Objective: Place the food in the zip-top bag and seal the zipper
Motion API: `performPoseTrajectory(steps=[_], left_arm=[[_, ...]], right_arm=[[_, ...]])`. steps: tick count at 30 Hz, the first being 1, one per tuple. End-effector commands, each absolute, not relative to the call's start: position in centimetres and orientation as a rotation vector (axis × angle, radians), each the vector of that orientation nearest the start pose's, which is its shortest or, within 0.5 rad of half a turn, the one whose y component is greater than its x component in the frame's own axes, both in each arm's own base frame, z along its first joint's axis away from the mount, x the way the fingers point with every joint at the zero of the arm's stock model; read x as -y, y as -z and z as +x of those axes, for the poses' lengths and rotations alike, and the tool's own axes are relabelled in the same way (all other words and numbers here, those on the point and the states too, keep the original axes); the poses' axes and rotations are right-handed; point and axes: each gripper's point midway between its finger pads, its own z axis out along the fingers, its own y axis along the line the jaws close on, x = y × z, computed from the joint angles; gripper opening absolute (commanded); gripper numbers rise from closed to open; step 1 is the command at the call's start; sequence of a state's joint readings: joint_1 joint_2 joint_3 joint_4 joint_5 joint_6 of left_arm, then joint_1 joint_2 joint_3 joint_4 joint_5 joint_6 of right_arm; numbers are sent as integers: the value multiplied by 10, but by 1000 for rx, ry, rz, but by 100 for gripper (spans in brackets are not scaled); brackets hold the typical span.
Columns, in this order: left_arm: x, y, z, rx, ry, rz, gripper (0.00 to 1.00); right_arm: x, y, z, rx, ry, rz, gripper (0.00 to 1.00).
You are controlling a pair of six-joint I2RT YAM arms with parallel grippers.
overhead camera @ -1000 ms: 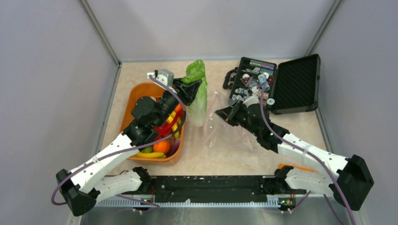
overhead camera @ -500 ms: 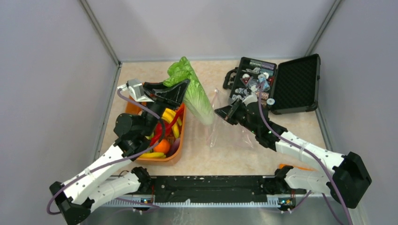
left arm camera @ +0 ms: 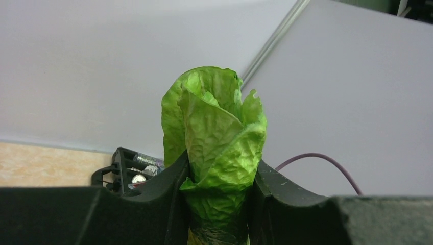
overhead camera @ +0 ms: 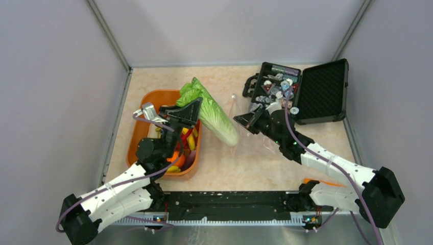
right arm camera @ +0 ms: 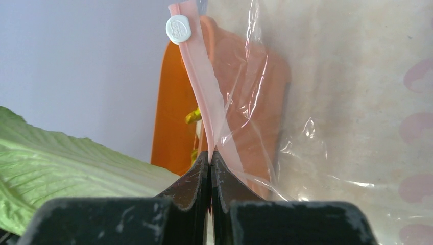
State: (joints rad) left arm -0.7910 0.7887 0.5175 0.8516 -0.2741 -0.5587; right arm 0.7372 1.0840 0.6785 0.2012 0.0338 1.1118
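Holding the cabbage (overhead camera: 218, 121) clenched in my left gripper (overhead camera: 188, 109), stem end just beside the zip-top bag (overhead camera: 249, 145) on the tabletop (overhead camera: 219, 173): loading step. Right gripper (right arm camera: 210, 155) pinched on the zipper (right arm camera: 196, 76), propping the mouth. Next, I'd say, steer stem into that opening.

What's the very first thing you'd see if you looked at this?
The big green cabbage, held by the left gripper in the middle, between the orange tub and the clear bag. Next, the right gripper pinching the bag's pink zipper strip, and the open black case full of small bits at the back right.
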Motion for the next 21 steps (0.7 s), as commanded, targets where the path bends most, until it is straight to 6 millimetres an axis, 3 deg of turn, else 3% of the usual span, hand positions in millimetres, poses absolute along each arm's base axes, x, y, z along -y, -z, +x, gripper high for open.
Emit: performPoseTrajectory(steps=[1,13,21], left_arm=[[180,-425,230,-912,1157,-264,0],[168,-426,243,-898,985,-262,0],[194,-426,246,-889,1071,-204,0]], right_arm=[[-287,-278,262,-1814,-1410,382,0],[-283,-267,244,-1910,-1380,317,0],[-294,-289,230,-1865,-1527,254,0]])
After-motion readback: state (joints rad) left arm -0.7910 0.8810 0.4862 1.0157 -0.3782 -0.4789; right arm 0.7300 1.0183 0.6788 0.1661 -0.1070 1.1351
